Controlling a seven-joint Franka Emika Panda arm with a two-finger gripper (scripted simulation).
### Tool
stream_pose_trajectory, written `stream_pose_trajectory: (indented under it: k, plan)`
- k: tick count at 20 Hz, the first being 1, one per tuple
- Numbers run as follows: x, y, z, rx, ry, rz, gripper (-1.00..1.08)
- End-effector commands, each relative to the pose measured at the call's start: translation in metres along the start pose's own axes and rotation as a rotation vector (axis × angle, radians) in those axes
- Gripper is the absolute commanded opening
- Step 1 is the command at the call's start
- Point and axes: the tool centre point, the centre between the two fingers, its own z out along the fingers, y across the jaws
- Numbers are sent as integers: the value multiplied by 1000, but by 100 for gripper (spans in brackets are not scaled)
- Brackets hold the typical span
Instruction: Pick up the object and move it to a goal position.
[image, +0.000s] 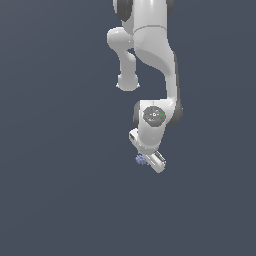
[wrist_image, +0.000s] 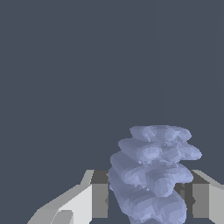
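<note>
Periwinkle lumps fill the lower part of the wrist view: we see the object (wrist_image: 151, 175) as a stack of bumpy, rounded lobes, pale blue and slightly translucent, rising between the two white fingers (wrist_image: 85, 199) of the gripper (wrist_image: 148, 199). One finger shows on each side of it, each with a dark inner pad, and the lowest lobes sit right between those pads. We read the claw as closed on the object, with the pads pressed against its sides, though the actual contact on the far pad is partly hidden by the lobes.

From the exterior view we see the white Panda arm (image: 150, 45) reaching down from the top of the picture, its wrist bent so that the gripper (image: 150, 161) points down and toward the exterior view's left. The object (image: 141, 159) appears there as a tiny blue speck at the gripper's tip, on the exterior view's left side of the hand. Around it we see only a flat, dark slate-blue ground (image: 55, 200), and we cannot tell whether the object is touching it.
</note>
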Motion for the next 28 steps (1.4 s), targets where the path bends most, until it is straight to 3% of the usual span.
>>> stream_pose_trajectory:
  k: [1, 13, 28]
  plan:
    - [0, 0, -1, 0, 0, 0, -100]
    - [-21, 1, -53, 0, 0, 0, -100]
    - [-79, 3, -207, 0, 1, 1, -100]
